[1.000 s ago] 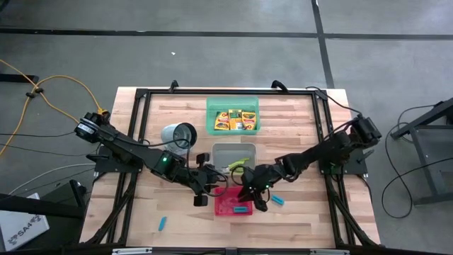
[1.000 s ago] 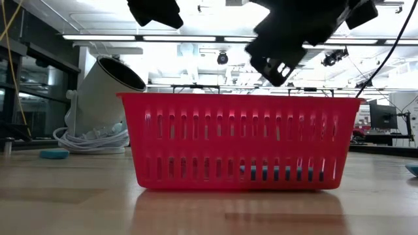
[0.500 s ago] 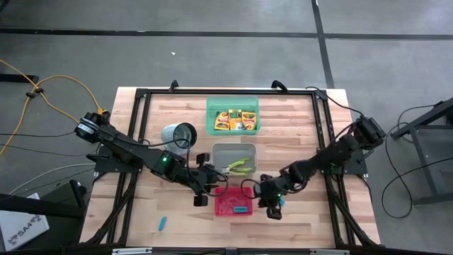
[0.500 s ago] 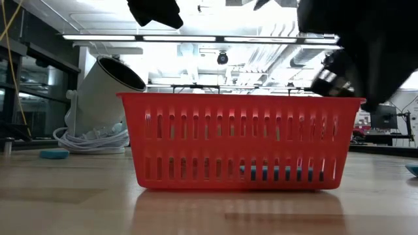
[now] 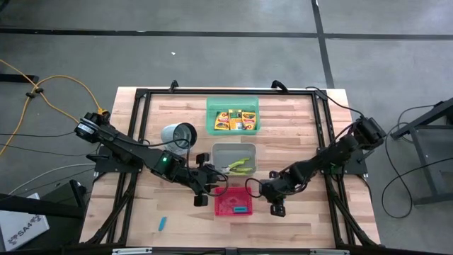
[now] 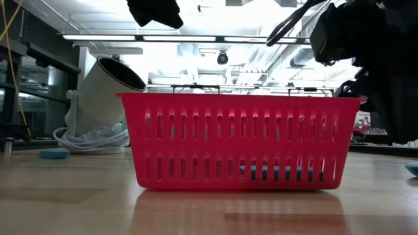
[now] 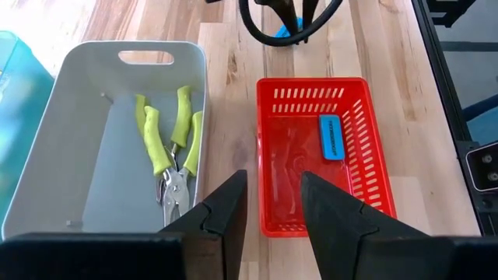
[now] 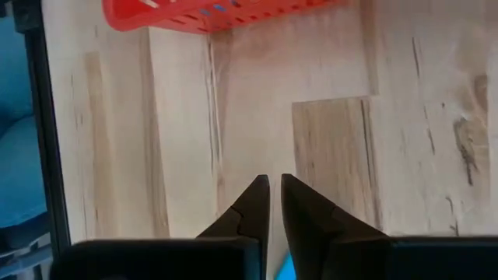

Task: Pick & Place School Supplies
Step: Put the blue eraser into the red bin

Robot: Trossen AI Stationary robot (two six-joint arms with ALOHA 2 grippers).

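High view shows the right gripper low over the table just beside the red tray, its jaws nearly closed with only a narrow slit between them, a sliver of a light-blue piece just behind them. The left gripper hangs with jaws parted and empty; ahead of them lie the yellow-green pliers in the grey tray and another light-blue piece in the red tray.

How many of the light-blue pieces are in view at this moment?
3 light-blue pieces: one in the red tray, one on the table left of that tray, one by the right gripper, mostly covered. Others may be hidden.
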